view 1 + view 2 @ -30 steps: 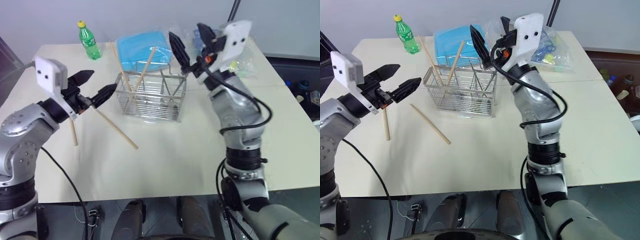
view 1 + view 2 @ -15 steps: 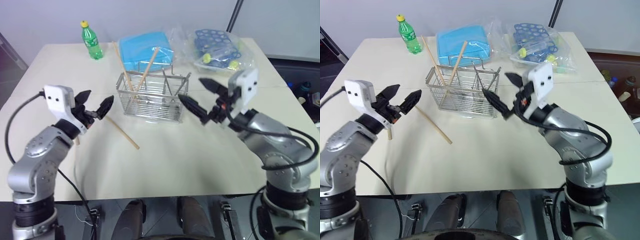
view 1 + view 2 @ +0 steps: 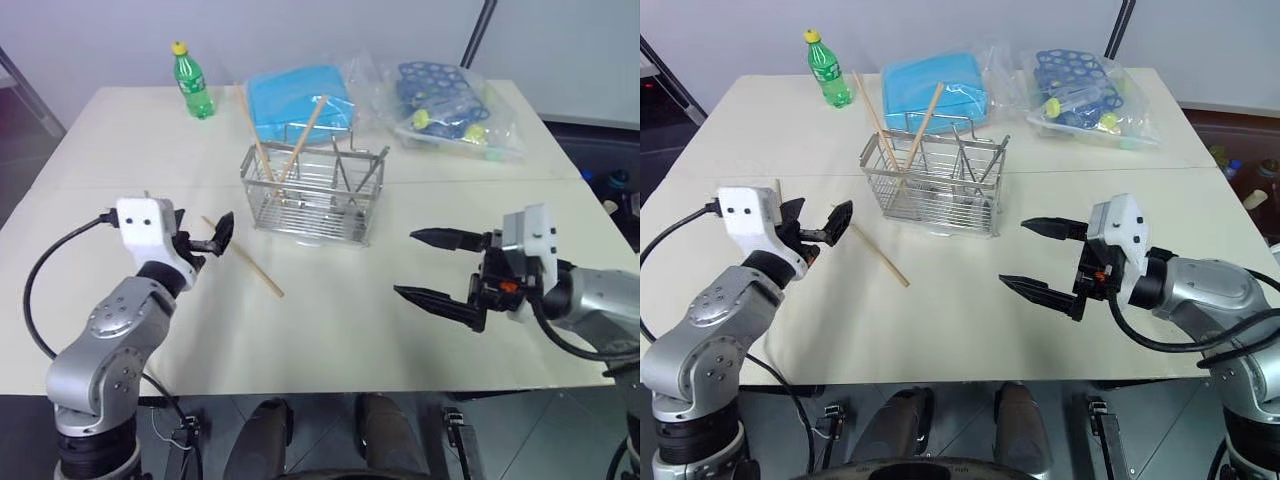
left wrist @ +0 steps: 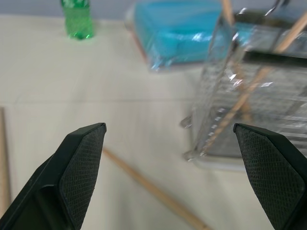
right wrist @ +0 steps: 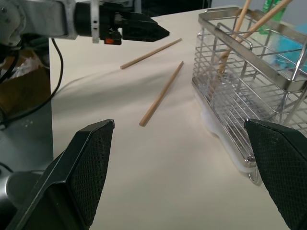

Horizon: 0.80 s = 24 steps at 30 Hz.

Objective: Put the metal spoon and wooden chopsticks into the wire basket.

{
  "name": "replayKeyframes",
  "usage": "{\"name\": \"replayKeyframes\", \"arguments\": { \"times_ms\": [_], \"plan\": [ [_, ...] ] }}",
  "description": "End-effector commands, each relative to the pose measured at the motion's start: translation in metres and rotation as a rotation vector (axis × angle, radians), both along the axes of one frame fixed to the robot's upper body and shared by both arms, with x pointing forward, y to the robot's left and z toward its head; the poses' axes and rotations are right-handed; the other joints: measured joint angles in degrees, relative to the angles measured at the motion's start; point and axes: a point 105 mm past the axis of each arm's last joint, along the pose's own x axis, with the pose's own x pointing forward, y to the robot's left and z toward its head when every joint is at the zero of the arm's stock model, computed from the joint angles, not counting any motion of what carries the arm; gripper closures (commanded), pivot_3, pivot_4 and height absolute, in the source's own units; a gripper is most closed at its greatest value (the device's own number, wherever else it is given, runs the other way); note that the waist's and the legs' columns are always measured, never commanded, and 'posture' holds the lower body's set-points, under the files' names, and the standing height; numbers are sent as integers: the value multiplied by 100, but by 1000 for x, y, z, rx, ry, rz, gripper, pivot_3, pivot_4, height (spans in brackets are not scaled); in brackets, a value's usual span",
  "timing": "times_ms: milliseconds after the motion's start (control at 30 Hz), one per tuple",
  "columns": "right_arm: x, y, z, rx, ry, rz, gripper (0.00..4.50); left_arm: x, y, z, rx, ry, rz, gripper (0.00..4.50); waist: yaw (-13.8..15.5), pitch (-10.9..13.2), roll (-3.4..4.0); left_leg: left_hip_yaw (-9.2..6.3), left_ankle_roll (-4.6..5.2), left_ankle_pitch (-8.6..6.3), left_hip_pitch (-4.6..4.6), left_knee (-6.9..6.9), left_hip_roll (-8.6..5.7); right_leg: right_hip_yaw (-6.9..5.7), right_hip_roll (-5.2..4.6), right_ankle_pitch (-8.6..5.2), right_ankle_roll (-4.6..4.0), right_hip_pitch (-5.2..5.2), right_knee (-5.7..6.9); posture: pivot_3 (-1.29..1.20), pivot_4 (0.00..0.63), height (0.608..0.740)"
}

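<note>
Right wrist view: two wooden chopsticks point(image 5: 160, 94) are seen loose on the table beyond the wide-spread, empty right gripper point(image 5: 184, 175), beside the wire basket point(image 5: 249, 91), so one must next be grasped.

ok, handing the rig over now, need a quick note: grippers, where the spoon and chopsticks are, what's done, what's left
Left gripper: open, empty, above the table left of the wire basket.
Right gripper: open, empty, to the basket's right and nearer the robot.
Done: two wooden chopsticks stand in the basket's left part, leaning across each other. A thin metal handle, probably the metal spoon, leans in the right part.
Left: two chopsticks lie on the table. One lies in front of the basket's left corner; the other lies by the left gripper.
</note>
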Motion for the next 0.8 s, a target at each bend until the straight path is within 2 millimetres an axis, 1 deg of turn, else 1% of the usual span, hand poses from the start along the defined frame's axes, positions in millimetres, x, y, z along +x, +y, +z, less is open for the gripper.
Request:
{"name": "replayKeyframes", "arguments": {
  "times_ms": [33,267,433,600,700,800],
  "plan": [
    [-4,2,1,-36,-50,48,68,1,8,7,44,8,120,0,2,0,-1,0,0,0,0,0,0,0,0,0,0,0,0,0,150,740],
    [1,0,-5,-55,-55,53,68,7,11,-9,-25,134,254,0,7,-1,-7,-1,0,0,-1,4,-1,-1,0,0,0,2,0,0,150,740],
    [-6,-4,-12,-113,-60,100,68,12,9,-21,-66,209,299,0,17,-1,-10,-2,-1,0,-3,9,-3,-2,0,0,1,3,0,0,150,740],
    [-4,-9,-14,-118,-59,88,68,17,8,-27,-108,247,336,0,19,-3,-15,-2,0,-1,-4,13,-2,-3,0,0,1,4,0,0,150,740],
    [-5,-9,-16,-132,-60,91,68,24,17,-31,-149,268,393,0,24,-3,-17,-2,0,-1,-4,17,-2,-3,0,1,1,7,0,0,150,740],
    [-6,-7,-16,-132,-64,91,68,31,19,-29,-155,269,404,0,19,-3,-17,-2,0,-1,-4,18,-2,-4,0,0,1,7,0,0,150,740]
  ]
}}
